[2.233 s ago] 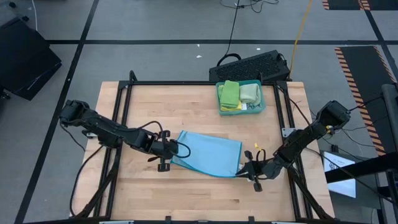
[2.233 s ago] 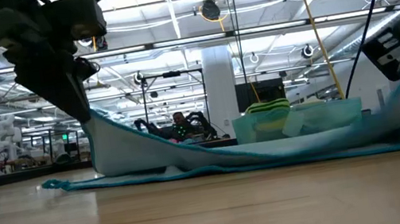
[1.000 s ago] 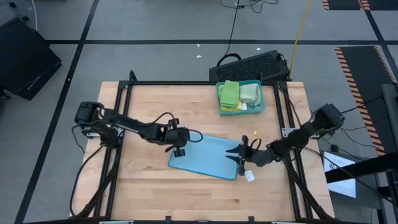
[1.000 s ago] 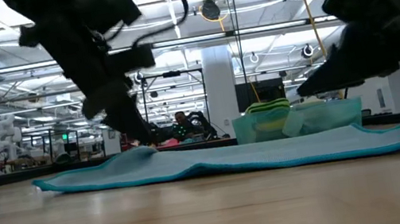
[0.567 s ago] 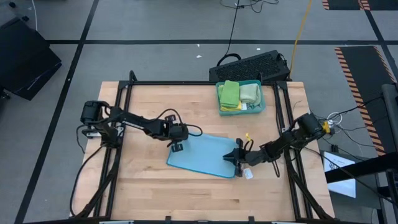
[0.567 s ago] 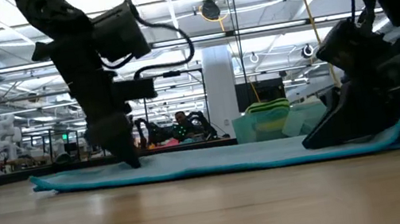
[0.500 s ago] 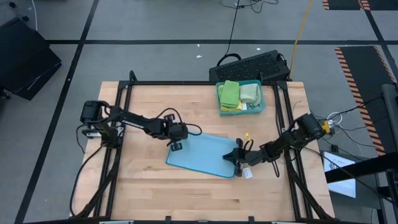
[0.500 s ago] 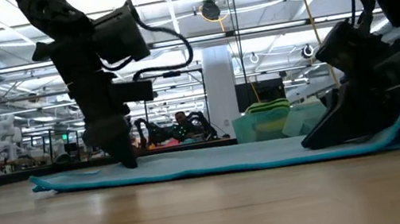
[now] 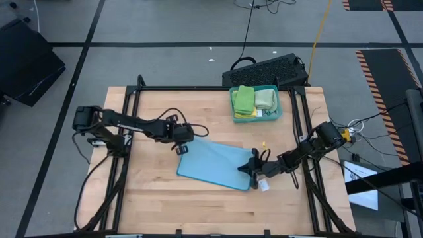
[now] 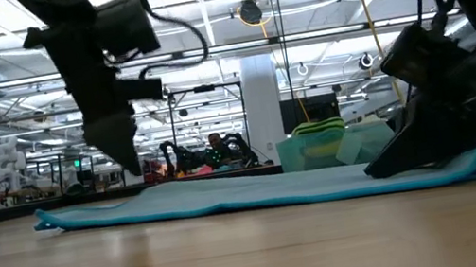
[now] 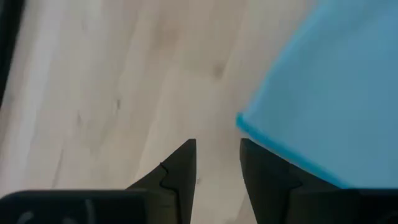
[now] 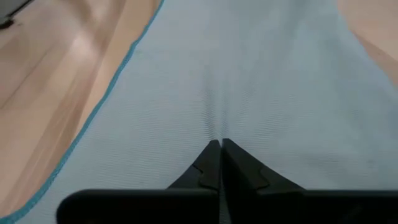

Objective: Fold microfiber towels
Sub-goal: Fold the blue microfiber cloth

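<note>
Near the middle of the wooden desk (image 9: pixel 152 185) we see a light blue towel (image 9: pixel 215 165) lying flat, with the left tool (image 9: pixel 182 148) raised just off its ten o'clock corner, touching nothing, its fingers (image 11: pixel 180 171) a little apart over bare wood. At the towel's three o'clock edge the right tool (image 9: pixel 250 170) is down on the cloth, its fingers (image 12: pixel 214 165) pressed together and pinching a small ridge of the blue fabric. Toward one o'clock from the towel, well apart from it, sits a teal tray (image 9: pixel 278 112) holding a bright green cloth (image 9: pixel 244 99), a pale green cloth (image 9: pixel 265 99) and a sliver of yellow cloth (image 9: pixel 246 114). Behind the tray, off the desk's far edge, lies a black keyboard (image 9: pixel 268 69). A small white tag (image 9: pixel 264 186) lies beside the right tool. Nothing stands between either tool and the towel.
</note>
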Available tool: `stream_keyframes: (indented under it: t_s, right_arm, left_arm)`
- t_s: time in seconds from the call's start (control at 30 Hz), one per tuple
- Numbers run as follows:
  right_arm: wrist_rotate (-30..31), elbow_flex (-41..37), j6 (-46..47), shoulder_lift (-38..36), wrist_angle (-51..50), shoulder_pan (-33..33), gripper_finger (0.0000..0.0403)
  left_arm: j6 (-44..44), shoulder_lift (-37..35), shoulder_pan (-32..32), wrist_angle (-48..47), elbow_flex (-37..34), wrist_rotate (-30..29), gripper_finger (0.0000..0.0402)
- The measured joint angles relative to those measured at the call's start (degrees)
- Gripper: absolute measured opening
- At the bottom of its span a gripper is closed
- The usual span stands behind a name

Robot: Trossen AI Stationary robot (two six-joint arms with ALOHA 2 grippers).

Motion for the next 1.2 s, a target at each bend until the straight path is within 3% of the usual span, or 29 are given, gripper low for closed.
stream_keyframes:
  t_s: [0.27, 0.33, 0.43, 0.6, 0.8, 1.0, 1.2]
  right_arm:
    - [-0.9, -0.2, -4.9, -2.6, 5.6, 0.0, 0.0007]
    - [-0.9, -0.6, -5.2, -5.5, 3.7, 0.0, 0.0007]
    - [-1.5, -0.5, -6.2, -10.8, -0.9, 0.0, 0.0008]
    - [0.2, -0.5, -4.7, -18.4, -14.7, 0.0, 0.0008]
    - [0.3, -0.8, -3.0, -19.2, -16.9, 0.0, 0.0015]
    - [-2.2, -0.9, -3.0, -20.3, -17.9, 1.2, 0.0092]
    - [-0.8, -0.9, -3.1, -27.2, -23.0, 1.9, 0.0169]
  left_arm:
    - [0.6, -1.7, -4.3, 15.3, 0.0, 6.8, 0.0127]
    - [0.3, 0.1, -5.9, 21.7, 0.2, 8.2, 0.0127]
    - [-1.1, 3.0, -7.8, 22.6, 0.0, 8.7, 0.0127]
    - [-5.4, 7.9, -9.4, 15.4, 0.0, 9.4, 0.0127]
    - [-6.4, 12.3, -8.7, 14.4, 0.3, 9.7, 0.0127]
    - [-3.7, 13.5, -6.7, 11.5, 0.5, 9.3, 0.0127]
    - [0.0, 7.8, -4.8, -4.2, -0.2, 2.3, 0.0127]
